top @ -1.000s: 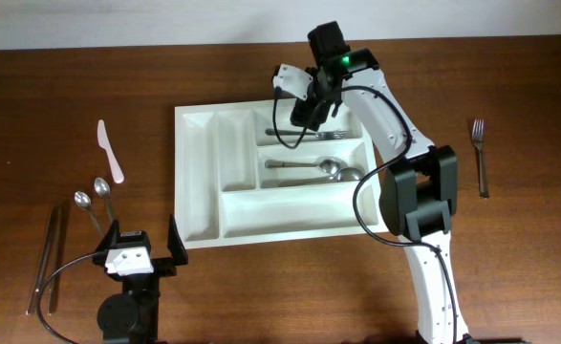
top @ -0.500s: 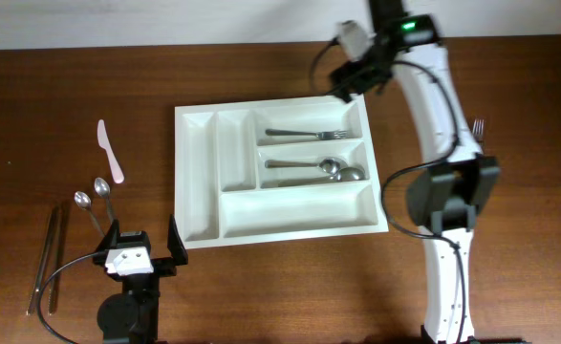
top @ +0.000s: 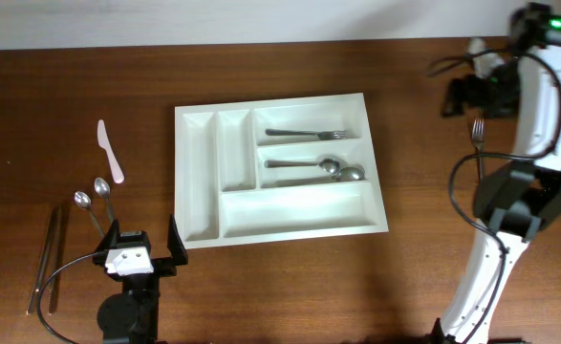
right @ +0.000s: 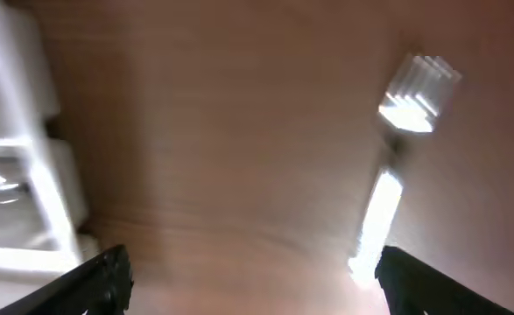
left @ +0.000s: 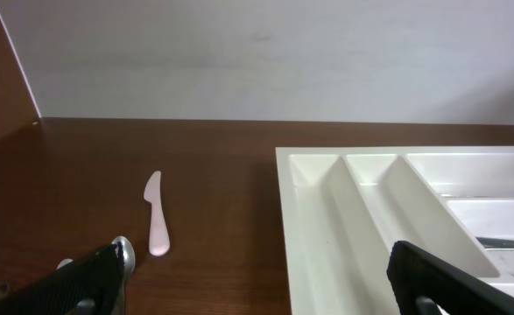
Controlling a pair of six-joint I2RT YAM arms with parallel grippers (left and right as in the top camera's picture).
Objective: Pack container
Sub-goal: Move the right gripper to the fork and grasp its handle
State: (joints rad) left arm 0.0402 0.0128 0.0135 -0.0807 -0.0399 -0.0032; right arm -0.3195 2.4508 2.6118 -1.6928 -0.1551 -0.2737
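Right of the container (top: pixel 181 182), fork (top: pixel 481 161) on table (top: pixel 261 287) looks thin, stiff, slippery, light; I'd pinch mid-handle; right jaws spread empty near it, left jaws spread too

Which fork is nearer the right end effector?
The fork on the table, right of the tray; the other fork lies inside the tray's top compartment.

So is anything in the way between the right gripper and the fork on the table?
No, nothing visible. The fork lies alone on bare table, and the open right gripper hangs above it with only air between.
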